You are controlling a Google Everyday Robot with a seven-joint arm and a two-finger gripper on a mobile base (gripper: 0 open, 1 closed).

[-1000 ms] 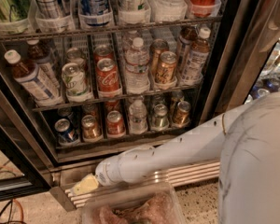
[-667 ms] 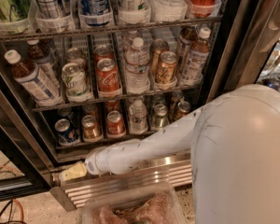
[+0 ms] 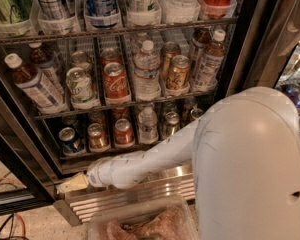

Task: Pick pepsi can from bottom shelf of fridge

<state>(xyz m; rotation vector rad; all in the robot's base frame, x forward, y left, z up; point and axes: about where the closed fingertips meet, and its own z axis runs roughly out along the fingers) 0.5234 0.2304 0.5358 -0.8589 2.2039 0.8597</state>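
Observation:
The fridge (image 3: 242, 49) stands open with stocked wire racks. The pepsi can (image 3: 70, 140), blue with a silver top, stands upright at the far left of the bottom shelf (image 3: 85, 156), next to a gold-brown can (image 3: 97, 136) and a red cola can (image 3: 124, 132). My gripper (image 3: 72, 183), pale yellow at the end of the white arm (image 3: 140, 164), hangs in front of the fridge's base, just below the bottom shelf and under the pepsi can, apart from it and holding nothing that I can see.
A water bottle (image 3: 148, 125) and more cans stand further right on the bottom shelf. The ribbed steel grille (image 3: 140, 194) runs below. A clear tray (image 3: 140, 221) sits in front on the floor. The black door frame (image 3: 20, 144) flanks the left.
The gripper has moved left and slightly up, from in front of the grille to just under the pepsi can's lane. The arm's big white link has swung into the right of the view.

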